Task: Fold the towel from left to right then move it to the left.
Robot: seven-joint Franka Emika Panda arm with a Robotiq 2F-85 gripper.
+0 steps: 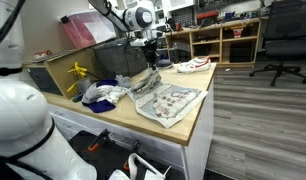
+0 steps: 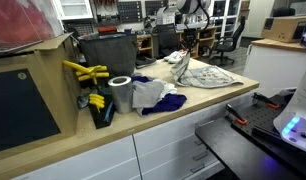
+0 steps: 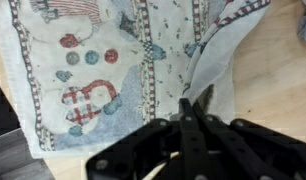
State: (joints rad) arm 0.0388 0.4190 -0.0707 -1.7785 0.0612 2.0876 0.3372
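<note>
One towel (image 1: 171, 102): a snowman-print cloth is being kept mostly flat on the wood at one end of the bench, close to the end edge and the drawer-side edge; it is also being shown in an exterior view (image 2: 208, 73) and filling the wrist view (image 3: 83, 70).
raised fold (image 3: 215, 55): one side of the towel is being lifted off the top and turned over the flat part, with its striped hem being shown on the upper side.
gripper (image 1: 149, 68): the jaws are being held narrow and are being pressed onto the raised fold; in the wrist view (image 3: 193, 104) the fingers are being seen almost together with cloth pinched between them.
bench (image 1: 198, 125): bare wooden top is being left visible around the towel, along the end edge and the drawer-side edge.
cloth pile (image 1: 103, 93): blue and white rags are being kept mid-bench, just beside the towel; whether they are touching it is not being made clear.
silver roll (image 2: 120, 93): being stood upright next to the cloth pile, on the side away from the towel.
yellow tools (image 2: 81, 72): being kept beyond the silver roll, toward the far end of the bench.
dark bin (image 2: 106, 50): being kept along the back edge, behind the cloth pile.
</note>
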